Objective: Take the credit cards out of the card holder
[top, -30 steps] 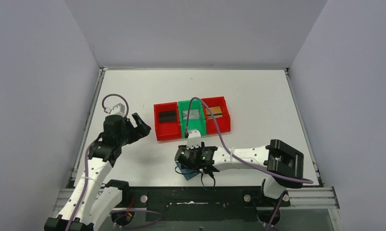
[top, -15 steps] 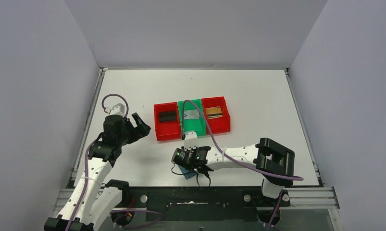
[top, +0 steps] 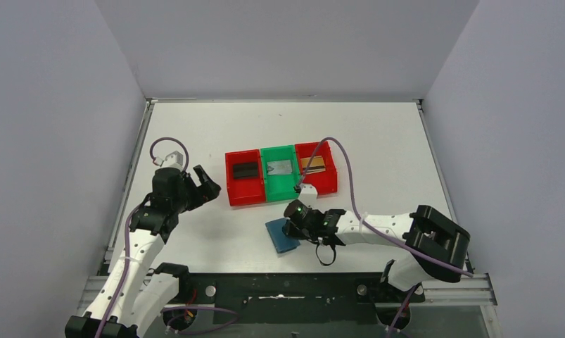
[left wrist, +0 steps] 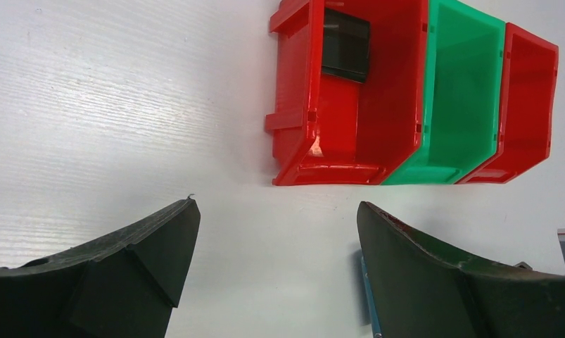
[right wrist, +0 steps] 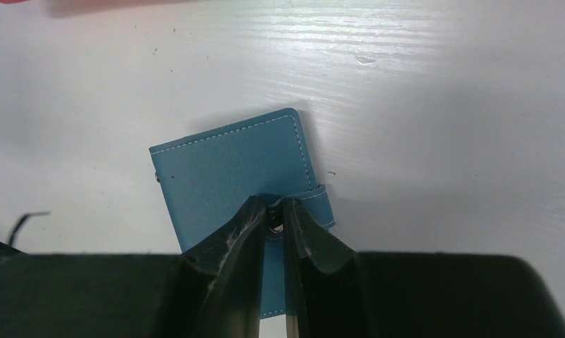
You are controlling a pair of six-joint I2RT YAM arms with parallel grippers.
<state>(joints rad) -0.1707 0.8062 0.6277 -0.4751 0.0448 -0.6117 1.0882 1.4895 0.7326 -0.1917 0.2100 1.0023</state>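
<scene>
On the white table (top: pixel 378 134), a row of three bins (top: pixel 280 190) holds the credit cards: a black card (top: pixel 245 170) in the left red one, a silver-grey card (top: pixel 281 167) in the green, and a gold-brown card (top: pixel 313 163) in the right red. The teal card holder (top: pixel 281 235) lies folded flat in front of the bins, near the table's front edge. The right gripper (right wrist: pixel 276 211) reaches it from the right side, its jaws clenched almost together at the snap tab (right wrist: pixel 320 204), with the metal stud showing between the fingertips. The rest of the cover stretches out beyond the tips. The left gripper (left wrist: pixel 277 208) hovers well to the left of the bins with its jaws spread wide and nothing between them.

A second earlier the right wrist sat directly over the holder, hiding most of it, and its cable crossed the green bin. Now the wrist has swung to the right, most of the holder is uncovered, and the jaws have drawn in. The left arm has not moved.
</scene>
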